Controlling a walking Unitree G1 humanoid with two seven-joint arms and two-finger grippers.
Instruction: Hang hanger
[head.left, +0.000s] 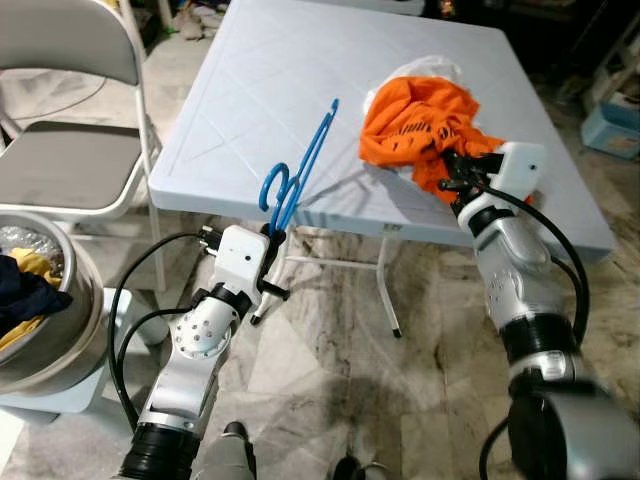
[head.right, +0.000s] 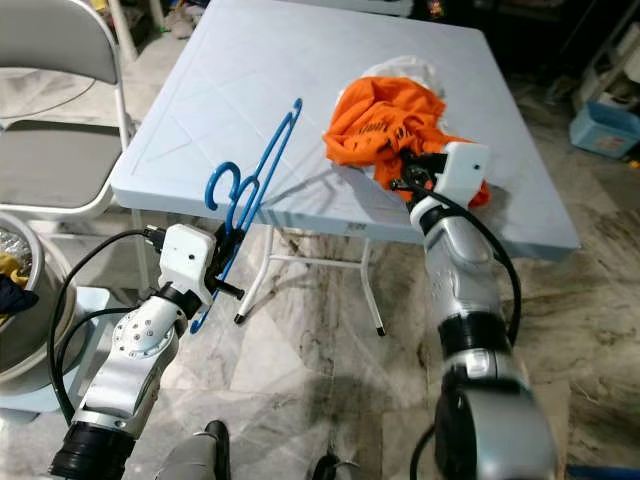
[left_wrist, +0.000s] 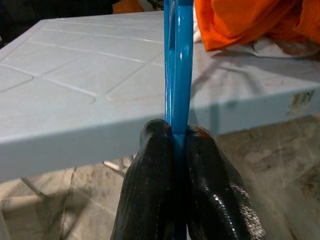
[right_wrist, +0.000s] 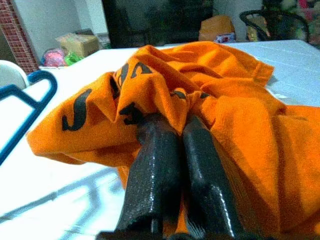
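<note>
While the left gripper (head.left: 272, 262) sits just off the near left edge of the table (head.left: 250, 110), its two black fingers (left_wrist: 155, 190) are pressed together on the blue hanger (head.left: 300, 170), pinching the thin plastic between them, no gap visible in the left wrist view; hanger stands tilted, hook end near the gripper at the table edge, long part slanting up and away over the tabletop toward the shirt (head.left: 425, 125), far tip lifted above the surface; right gripper (head.left: 452, 172) is at the near right part of the table, fingers (right_wrist: 155, 170) closed side by side with orange cloth bunched at and over their tips, so it has hold of the shirt; shirt is orange with dark lettering, crumpled in a heap on the table's right half, lying on something white (head.left: 430, 68) that peeks out behind it; hanger and shirt apart, not touching; grey folding chair (head.left: 70, 150) stands left of the table; metal basin (head.left: 45, 300) with dark and yellow clothes in it sits at the near left on a pale stand; floor (head.left: 400, 370) is marbled tile, table legs visible beneath the edge
</note>
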